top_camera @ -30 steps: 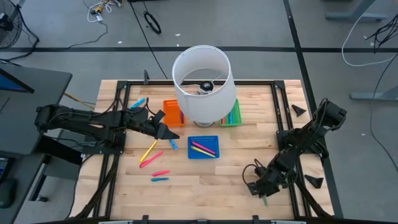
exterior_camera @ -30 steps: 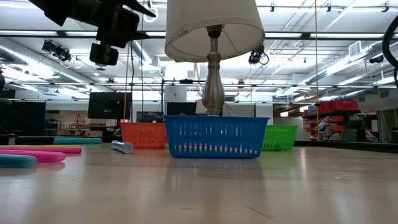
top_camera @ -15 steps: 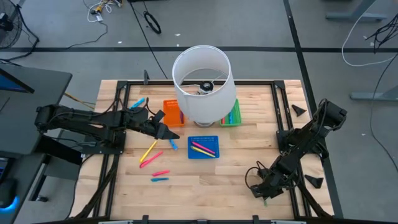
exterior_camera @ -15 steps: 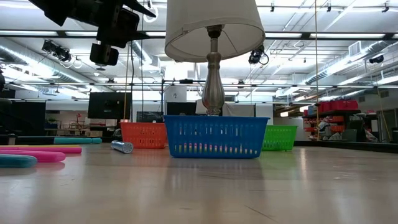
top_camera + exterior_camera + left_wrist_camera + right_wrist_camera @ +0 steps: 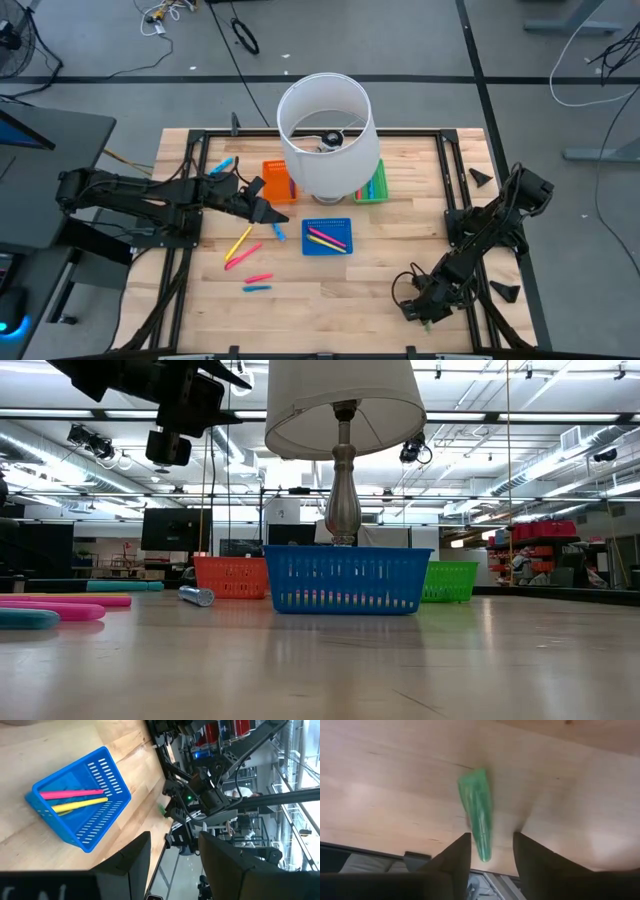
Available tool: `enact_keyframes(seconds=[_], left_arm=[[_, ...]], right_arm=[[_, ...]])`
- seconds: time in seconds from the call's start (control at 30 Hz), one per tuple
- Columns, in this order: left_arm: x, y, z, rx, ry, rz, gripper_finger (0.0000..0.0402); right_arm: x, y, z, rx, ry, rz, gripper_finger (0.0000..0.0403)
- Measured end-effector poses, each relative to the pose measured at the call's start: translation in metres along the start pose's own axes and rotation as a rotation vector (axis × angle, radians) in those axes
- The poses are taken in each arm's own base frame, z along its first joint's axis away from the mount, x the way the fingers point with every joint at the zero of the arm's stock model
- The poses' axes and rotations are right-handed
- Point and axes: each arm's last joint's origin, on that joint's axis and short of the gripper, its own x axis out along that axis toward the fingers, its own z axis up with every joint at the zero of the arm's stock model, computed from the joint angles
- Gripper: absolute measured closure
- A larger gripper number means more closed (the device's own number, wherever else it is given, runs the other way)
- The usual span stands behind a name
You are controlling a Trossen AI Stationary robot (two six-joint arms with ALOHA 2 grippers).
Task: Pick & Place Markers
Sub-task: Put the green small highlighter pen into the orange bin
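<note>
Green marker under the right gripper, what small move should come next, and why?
Probably lower the right gripper and close on the green marker. Its fingers are open, the marker lies flat on the table between them, near the table's edge, not yet gripped.

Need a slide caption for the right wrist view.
Right claw open around a green marker lying on the wooden table.

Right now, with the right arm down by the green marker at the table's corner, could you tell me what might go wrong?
The green marker lies between the right pincer's open fingers, close to the table edge; an off-centre close could flick it off the table.

Its likely goal, the green tray, sits partly under the lamp shade, so the carrying arm could clip the shade.

The left pincer hovers near the blue tray, crowding any route past it.
</note>
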Motion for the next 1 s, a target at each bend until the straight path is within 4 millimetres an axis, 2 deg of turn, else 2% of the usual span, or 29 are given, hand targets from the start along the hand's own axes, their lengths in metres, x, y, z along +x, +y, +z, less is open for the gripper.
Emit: enact_keyframes(seconds=[0.37, 0.67, 1.0], left_arm=[[0.0, 0.0, 0.0, -0.002, -0.016, 0.005, 0.0228], [0.0, 0.0, 0.001, -0.003, -0.018, 0.006, 0.0228], [0.0, 0.0, 0.001, -0.002, -0.018, 0.005, 0.0228]], right_arm=[[0.0, 0.0, 0.001, -0.051, -0.004, -0.001, 0.0389], [-0.005, 0.002, -0.002, -0.093, -0.001, 0.055, 0.0377], [-0.028, 0.02, 0.008, -0.282, -0.118, 0.245, 0.0382]])
